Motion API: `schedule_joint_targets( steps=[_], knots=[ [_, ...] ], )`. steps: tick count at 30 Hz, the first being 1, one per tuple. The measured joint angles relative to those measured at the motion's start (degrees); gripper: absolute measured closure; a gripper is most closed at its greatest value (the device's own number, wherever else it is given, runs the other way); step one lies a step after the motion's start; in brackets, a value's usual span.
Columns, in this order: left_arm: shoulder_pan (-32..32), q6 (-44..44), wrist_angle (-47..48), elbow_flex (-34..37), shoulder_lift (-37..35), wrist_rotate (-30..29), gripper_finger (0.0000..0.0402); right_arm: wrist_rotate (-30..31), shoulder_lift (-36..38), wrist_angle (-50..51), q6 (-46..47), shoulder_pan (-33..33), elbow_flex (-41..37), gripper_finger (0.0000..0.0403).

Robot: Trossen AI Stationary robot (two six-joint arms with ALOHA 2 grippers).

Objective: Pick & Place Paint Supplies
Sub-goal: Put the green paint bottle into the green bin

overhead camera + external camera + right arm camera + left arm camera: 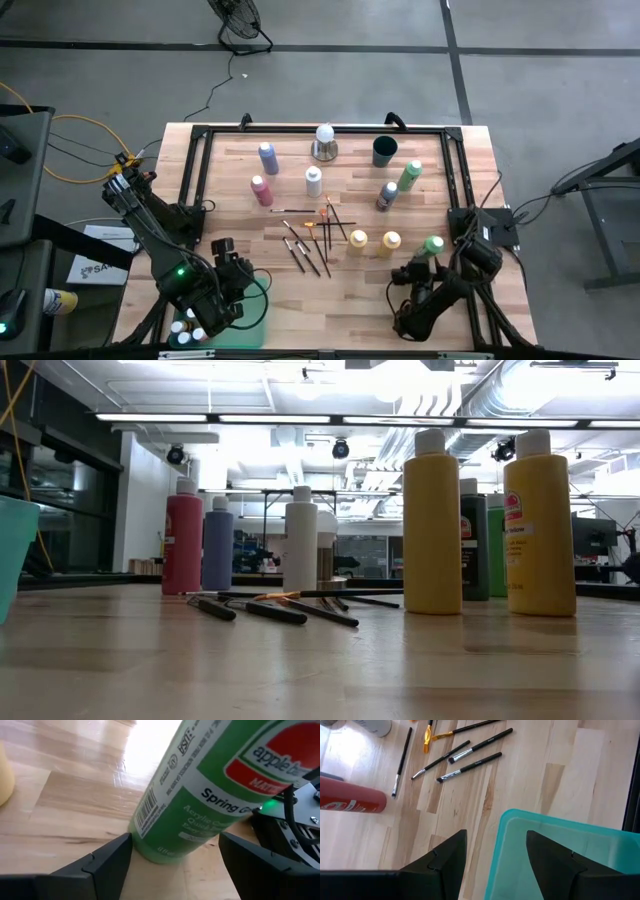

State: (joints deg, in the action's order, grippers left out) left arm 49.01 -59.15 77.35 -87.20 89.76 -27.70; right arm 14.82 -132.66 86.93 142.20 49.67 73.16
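Several paint bottles stand on the wooden table: blue-purple (268,158), pink (262,190), white (314,181) and two yellow ones (358,241) (389,242). Thin brushes (312,238) lie flat mid-table. A green bottle (432,245) stands on its base near the right edge. My right gripper (418,268) is open, with a finger on either side of that bottle's lower body (170,820). My left gripper (495,855) is open above the rim of a teal bin (555,830). The bin (250,320) holds a few capped bottles (185,328). My right gripper comes level at the green bottle's lower wall (145,827), just above its base on the table. One fingertip (120,847) lies right beside the wall; I cannot tell whether it touches. The other finger stands apart from it.
A white ball on a metal base (324,143) and a dark green cup (385,151) stand near the far edge. Black frame rails (195,180) (455,180) run along both sides. A green bottle (410,175) and a grey one (387,195) stand toward the back right.
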Motion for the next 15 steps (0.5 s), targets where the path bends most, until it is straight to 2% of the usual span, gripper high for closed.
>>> schedule_joint_targets(
  steps=[8,15],
  knots=[
    [0.0,0.0,-0.9,0.0,0.0,0.0,0.0203,3.6,0.0,0.0,-0.9,-1.6,-1.0,0.0117],
    [0.0,-0.8,-1.0,0.0,0.0,0.0,0.0203,4.7,0.0,0.0,-1.3,-2.3,-1.1,0.0186]
  ],
)
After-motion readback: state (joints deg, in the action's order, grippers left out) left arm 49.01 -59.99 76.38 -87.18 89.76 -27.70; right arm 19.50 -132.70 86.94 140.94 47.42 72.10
